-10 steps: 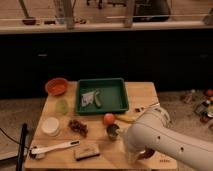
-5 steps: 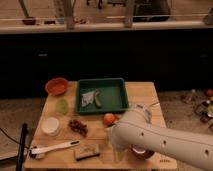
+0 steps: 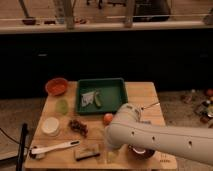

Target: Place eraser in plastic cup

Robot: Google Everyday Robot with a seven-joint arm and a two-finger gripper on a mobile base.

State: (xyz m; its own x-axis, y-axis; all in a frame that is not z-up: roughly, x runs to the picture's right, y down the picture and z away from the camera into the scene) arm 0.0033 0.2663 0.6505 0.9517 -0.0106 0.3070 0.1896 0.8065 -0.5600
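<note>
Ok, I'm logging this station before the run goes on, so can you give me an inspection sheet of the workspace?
Surface: wooden table, crowded on its left half.
Job's things: eraser lying flat near the front edge; plastic cup not surely identified, perhaps the pale green item.
Clutter: green tray holding small items; orange bowl; white round container; dark clustered food; orange fruit; white-handled tool.
Grippers: gripper above the table near the front edge, just right of the eraser.
Cables: none clearly seen.
Surroundings: dark cabinets behind; small floor items at right.
</note>
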